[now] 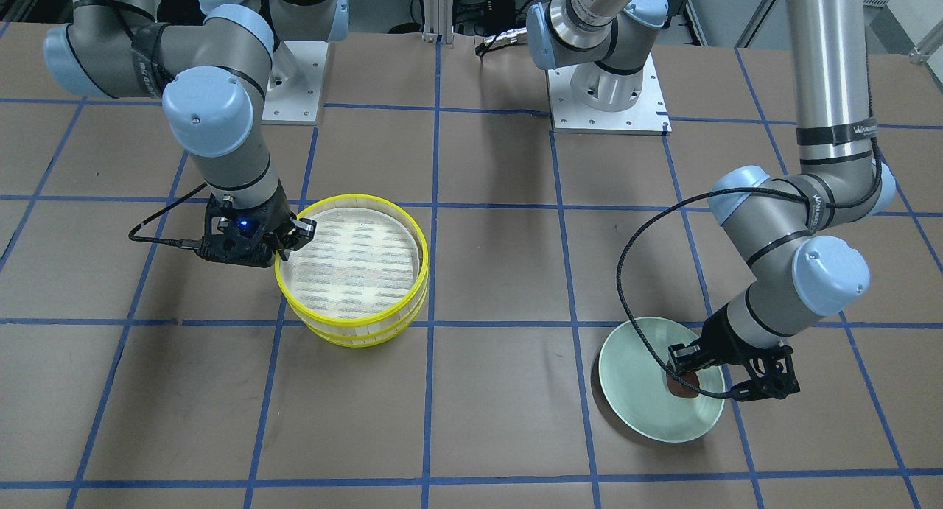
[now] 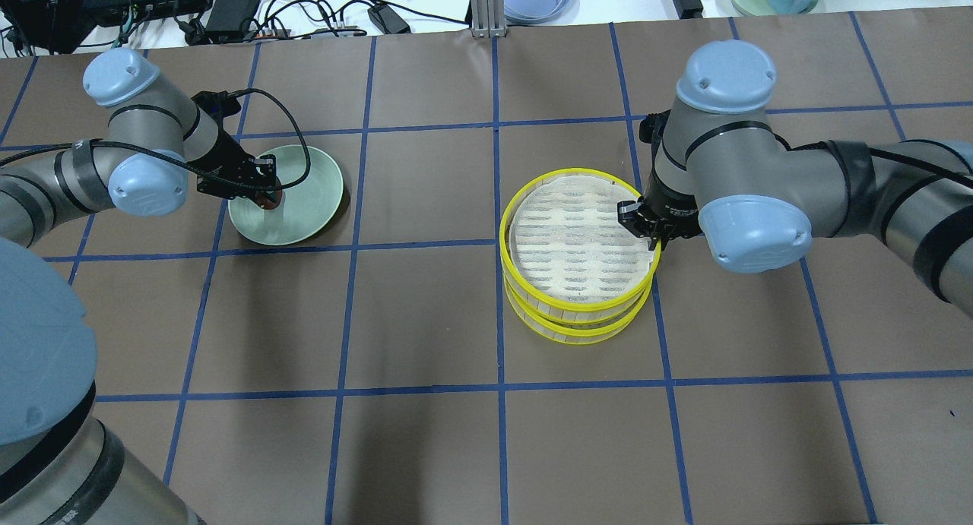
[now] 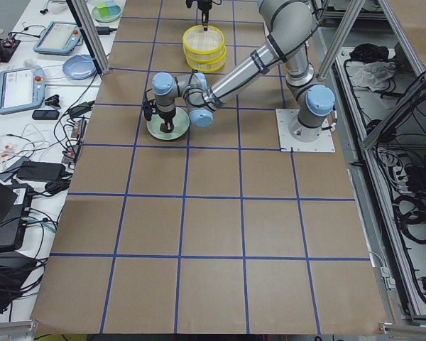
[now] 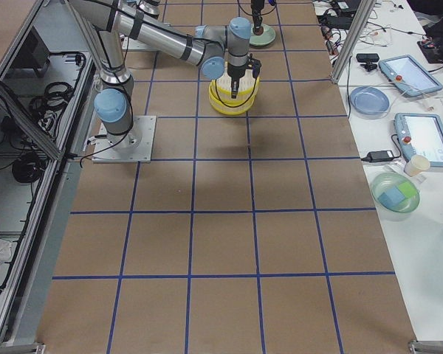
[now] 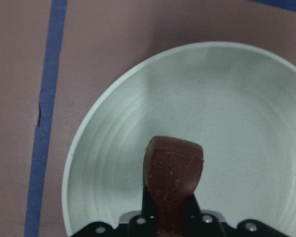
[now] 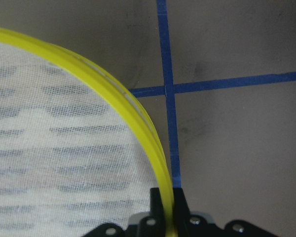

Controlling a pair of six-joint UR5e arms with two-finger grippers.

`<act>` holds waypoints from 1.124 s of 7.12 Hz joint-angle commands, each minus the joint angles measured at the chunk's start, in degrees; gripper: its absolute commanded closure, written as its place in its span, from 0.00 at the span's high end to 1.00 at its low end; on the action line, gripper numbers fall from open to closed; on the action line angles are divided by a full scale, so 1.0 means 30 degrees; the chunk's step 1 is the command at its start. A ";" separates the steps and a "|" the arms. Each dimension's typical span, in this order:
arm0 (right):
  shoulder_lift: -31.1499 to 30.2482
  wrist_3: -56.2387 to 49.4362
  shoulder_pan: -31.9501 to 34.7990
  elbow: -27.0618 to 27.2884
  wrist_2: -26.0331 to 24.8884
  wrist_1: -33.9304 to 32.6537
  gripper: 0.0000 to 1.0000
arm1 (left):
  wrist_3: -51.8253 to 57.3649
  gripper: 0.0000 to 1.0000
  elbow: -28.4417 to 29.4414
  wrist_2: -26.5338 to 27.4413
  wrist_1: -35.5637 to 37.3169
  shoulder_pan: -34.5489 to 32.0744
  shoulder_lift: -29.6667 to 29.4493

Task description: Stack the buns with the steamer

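Observation:
The dark reddish-brown bun (image 5: 172, 173) is held between the fingers of my left gripper (image 1: 689, 373) over the pale green plate (image 1: 633, 398); I cannot tell whether it touches the plate. It also shows in the overhead view (image 2: 270, 201). The cream-white bun is not in view. The steamer (image 2: 578, 244) is two yellow-rimmed tiers stacked, the top one lined with white mesh and empty. My right gripper (image 2: 648, 232) is shut on the top tier's yellow rim (image 6: 138, 118) at its edge.
The brown table carries a blue tape grid. The plate (image 2: 312, 198) and the steamer (image 1: 353, 266) stand about two grid squares apart. The arm bases (image 1: 608, 100) are at the robot's side. A side bench holds tablets and bowls (image 4: 395, 192).

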 commanded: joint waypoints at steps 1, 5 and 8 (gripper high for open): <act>0.0048 -0.0089 0.0000 0.0027 -0.0067 0.0055 0.00 | -0.0041 0.11 0.0000 0.0036 -0.0028 -0.0145 0.0056; 0.0195 -0.0090 0.0000 0.0027 -0.0736 0.0260 0.00 | -0.0915 0.09 0.0934 0.1823 -0.2800 -0.1815 0.2364; 0.0195 -0.0090 0.0000 0.0056 -0.0741 0.0261 0.12 | -0.0979 0.09 0.0937 0.1794 -0.3249 -0.1846 0.3042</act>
